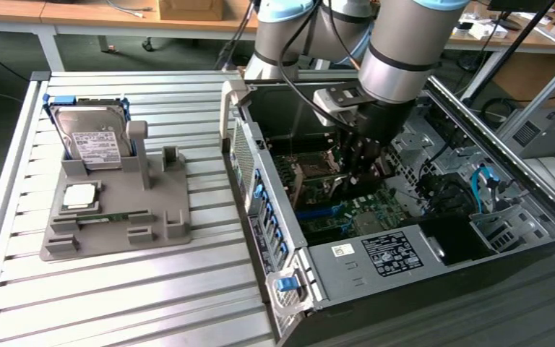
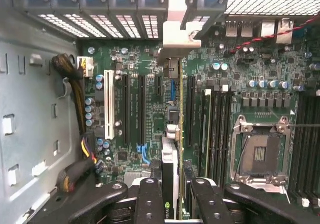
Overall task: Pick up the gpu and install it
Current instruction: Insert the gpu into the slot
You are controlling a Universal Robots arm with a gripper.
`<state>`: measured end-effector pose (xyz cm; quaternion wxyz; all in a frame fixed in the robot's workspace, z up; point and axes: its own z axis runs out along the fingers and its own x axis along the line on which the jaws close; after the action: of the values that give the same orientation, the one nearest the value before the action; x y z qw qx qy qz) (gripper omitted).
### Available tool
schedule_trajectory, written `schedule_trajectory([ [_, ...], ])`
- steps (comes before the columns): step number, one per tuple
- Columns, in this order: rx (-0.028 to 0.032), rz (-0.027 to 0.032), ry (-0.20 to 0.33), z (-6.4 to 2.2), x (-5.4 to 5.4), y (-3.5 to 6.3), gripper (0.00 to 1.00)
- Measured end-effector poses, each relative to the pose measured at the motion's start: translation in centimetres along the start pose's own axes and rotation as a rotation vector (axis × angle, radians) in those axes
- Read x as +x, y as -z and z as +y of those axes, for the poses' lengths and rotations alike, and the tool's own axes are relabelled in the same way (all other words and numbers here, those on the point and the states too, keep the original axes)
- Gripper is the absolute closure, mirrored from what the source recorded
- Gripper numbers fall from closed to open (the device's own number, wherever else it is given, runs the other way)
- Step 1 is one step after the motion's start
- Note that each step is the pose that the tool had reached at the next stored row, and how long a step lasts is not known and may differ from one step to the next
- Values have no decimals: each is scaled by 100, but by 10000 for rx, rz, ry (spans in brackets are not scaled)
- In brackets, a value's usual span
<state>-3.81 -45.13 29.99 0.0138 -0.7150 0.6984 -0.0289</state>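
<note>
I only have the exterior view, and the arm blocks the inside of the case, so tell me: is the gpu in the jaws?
Observer: Yes. The wrist view shows the gpu edge-on between the jaws, which are shut on it.
Operator: Where is it over the board?
Observer: Its edge runs alongside a long black slot on the motherboard. I cannot tell whether it is seated.
Operator: Is any other kind of slot close to it?
Observer: A white slot lies apart from the card, with black slots between them.
</note>
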Motion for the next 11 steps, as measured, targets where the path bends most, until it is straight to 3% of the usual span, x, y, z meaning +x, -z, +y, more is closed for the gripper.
schedule_trajectory([
  [11,-1,1,0,173,-44,-79,73],
])
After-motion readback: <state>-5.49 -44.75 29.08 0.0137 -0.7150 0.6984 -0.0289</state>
